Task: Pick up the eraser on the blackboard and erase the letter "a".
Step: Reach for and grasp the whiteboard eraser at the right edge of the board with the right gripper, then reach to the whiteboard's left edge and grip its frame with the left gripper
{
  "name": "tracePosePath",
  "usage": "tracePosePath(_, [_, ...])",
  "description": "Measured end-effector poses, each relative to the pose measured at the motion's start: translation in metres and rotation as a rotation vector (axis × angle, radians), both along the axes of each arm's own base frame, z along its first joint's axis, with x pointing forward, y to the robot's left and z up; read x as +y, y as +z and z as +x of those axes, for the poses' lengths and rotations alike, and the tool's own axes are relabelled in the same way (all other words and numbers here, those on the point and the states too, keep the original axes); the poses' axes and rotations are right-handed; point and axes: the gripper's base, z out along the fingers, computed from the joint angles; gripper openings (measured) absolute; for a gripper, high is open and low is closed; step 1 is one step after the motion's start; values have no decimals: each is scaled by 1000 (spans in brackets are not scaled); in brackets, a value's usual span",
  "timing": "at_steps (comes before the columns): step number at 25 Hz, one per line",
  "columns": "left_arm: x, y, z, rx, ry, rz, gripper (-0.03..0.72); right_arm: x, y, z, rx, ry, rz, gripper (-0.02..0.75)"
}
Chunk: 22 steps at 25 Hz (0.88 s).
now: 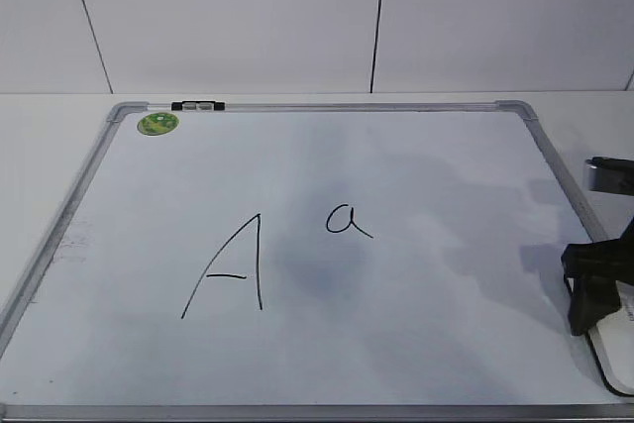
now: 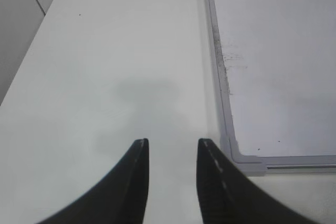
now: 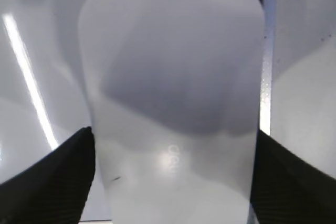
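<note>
Right gripper (image 3: 170, 177) straddles white rounded-rectangular plastic eraser (image 3: 170, 77) at right edge of large white silver-framed blackboard (image 1: 555, 175); black fingers (image 3: 52, 177) flank both long sides, whether squeezing yet, cannot tell; small handwritten black letter "a" (image 1: 347, 220) mid-board, beside big capital "A" (image 1: 230, 266); left gripper (image 2: 172, 182) idles over white table (image 2: 115, 66), jaws apart, keeping clear.

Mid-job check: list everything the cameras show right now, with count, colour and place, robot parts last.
blackboard: 1, white, silver frame, fills the table
small letter "a": 1, black, board centre
big letter "A": 1, black, left of the small one
sticker: 1, green, board's top-left corner
clip: 1, black and white, top frame
eraser: 1, white, board's right edge, between right fingers
table: 1, white
left gripper: black, open, over table
right gripper: black, straddling eraser
</note>
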Motion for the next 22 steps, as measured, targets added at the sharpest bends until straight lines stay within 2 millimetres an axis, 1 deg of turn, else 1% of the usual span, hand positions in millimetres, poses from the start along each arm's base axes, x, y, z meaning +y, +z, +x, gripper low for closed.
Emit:
tracePosePath(6, [0, 0, 0, 0, 0, 0, 235, 0, 0, 0, -2, 2, -3, 587])
tracePosePath(14, [0, 0, 0, 0, 0, 0, 235, 0, 0, 0, -2, 2, -3, 579])
tracePosePath(19, [0, 0, 0, 0, 0, 0, 235, 0, 0, 0, -2, 3, -4, 541])
tracePosePath(22, [0, 0, 0, 0, 0, 0, 235, -1, 0, 0, -2, 4, -6, 533])
